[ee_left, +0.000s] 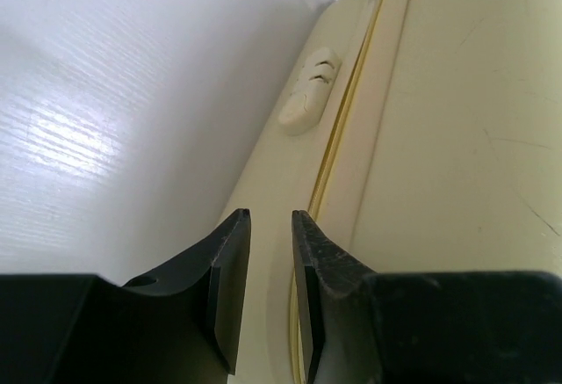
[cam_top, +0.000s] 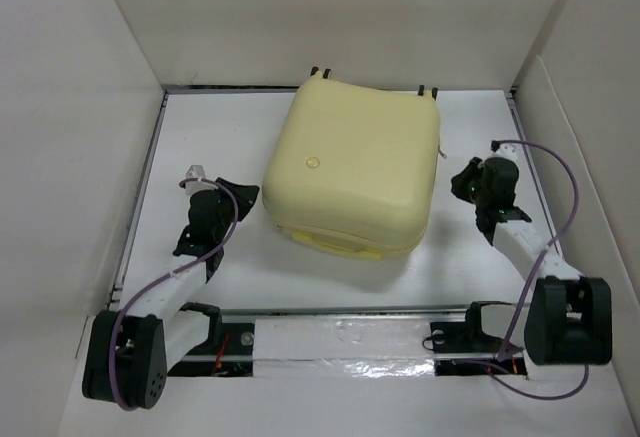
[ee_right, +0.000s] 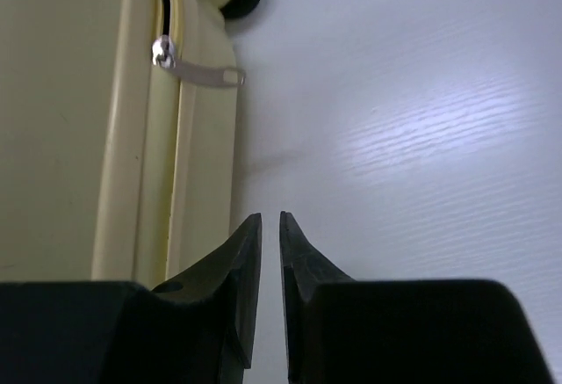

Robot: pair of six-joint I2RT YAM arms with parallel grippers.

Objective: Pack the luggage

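Bright, even light casts soft shadows and glare streaks across the table (ee_left: 70, 129).

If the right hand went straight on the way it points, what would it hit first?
Probably the white tabletop, just beside the pale yellow hard-shell suitcase; depth is hard to judge.

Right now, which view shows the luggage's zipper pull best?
Right wrist: the zipper pull is close and sharp beside the luggage seam. Top external shows only a tiny speck at the shell's right edge; left wrist shows the opposite side, no pull.
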